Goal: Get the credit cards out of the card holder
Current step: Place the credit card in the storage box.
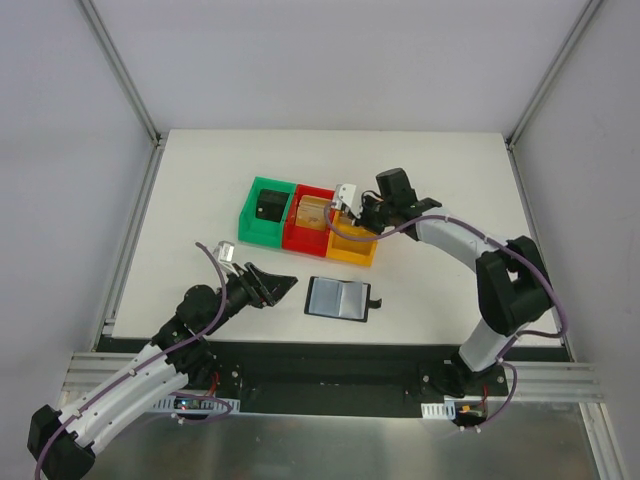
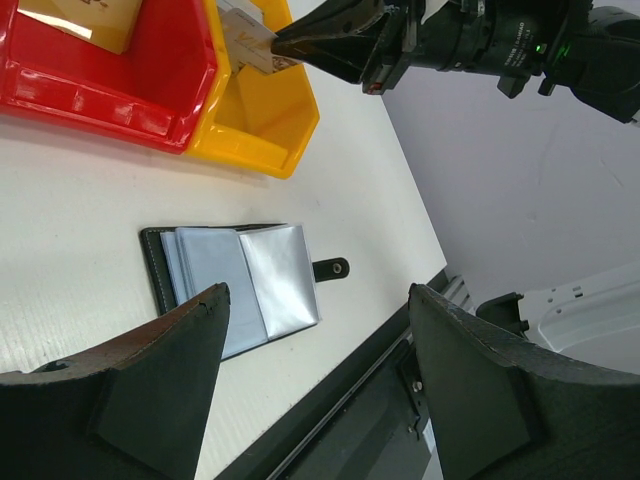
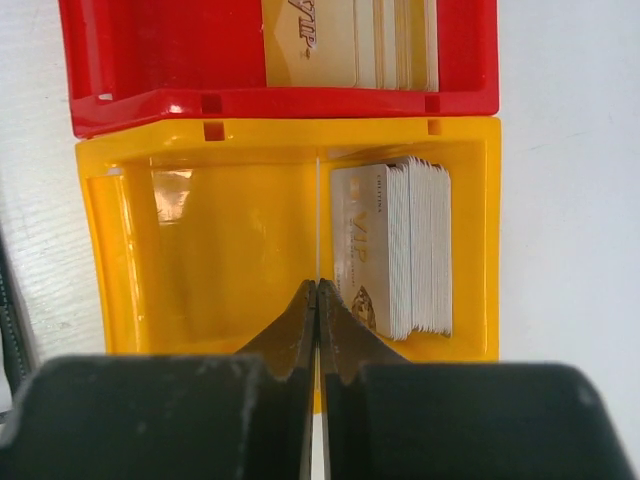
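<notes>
The card holder [image 1: 340, 298] [image 2: 235, 285] lies open and flat on the white table, its glossy grey sleeves up and its snap tab to the right. My left gripper [image 1: 285, 283] [image 2: 318, 291] hovers open just left of it, with nothing between the fingers. My right gripper [image 1: 355, 205] [image 3: 318, 285] is over the yellow bin [image 1: 352, 245] [image 3: 290, 130], shut on one credit card [image 1: 347, 191] [image 3: 318, 220] [image 2: 245, 45] that the right wrist view shows edge-on. A stack of credit cards [image 3: 400, 245] stands inside that bin.
A red bin [image 1: 310, 232] [image 2: 120, 80] holding gold cards [image 3: 330, 40] sits left of the yellow one. Left of that is a green bin [image 1: 265, 212] with a black block [image 1: 268, 207]. The table's near edge and a metal rail [image 1: 330, 350] run just below the holder.
</notes>
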